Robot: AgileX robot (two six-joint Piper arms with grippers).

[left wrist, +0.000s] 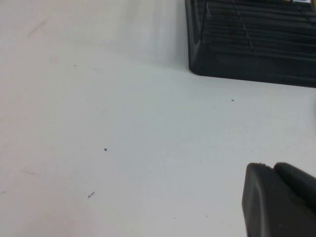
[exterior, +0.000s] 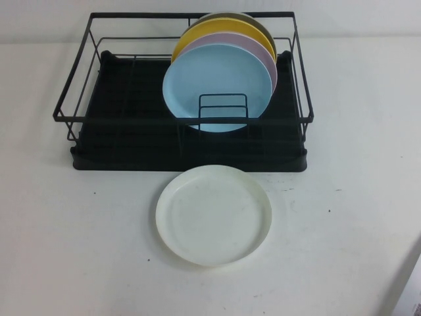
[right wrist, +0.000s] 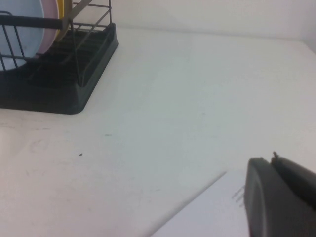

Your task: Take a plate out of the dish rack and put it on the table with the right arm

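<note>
The creamy-white plate [exterior: 214, 214] lies flat on the white table [exterior: 355, 118], just in front of the black wire dish rack [exterior: 131, 148]. The rack also shows in the left wrist view [left wrist: 247, 54] and the right wrist view [right wrist: 59, 94]. Neither arm shows in the high view. My left gripper [left wrist: 273, 168] is shut and empty, low over bare table, off the rack's corner. My right gripper [right wrist: 272, 160] is shut and empty, over the table to the side of the rack, away from the plate.
A light blue plate [exterior: 217, 79], a lilac plate [exterior: 262, 51] and a yellow plate [exterior: 217, 27] stand upright in the rack's right half. A white sheet [right wrist: 207, 212] lies below the right gripper. A grey edge [exterior: 404, 289] cuts the table's near right corner.
</note>
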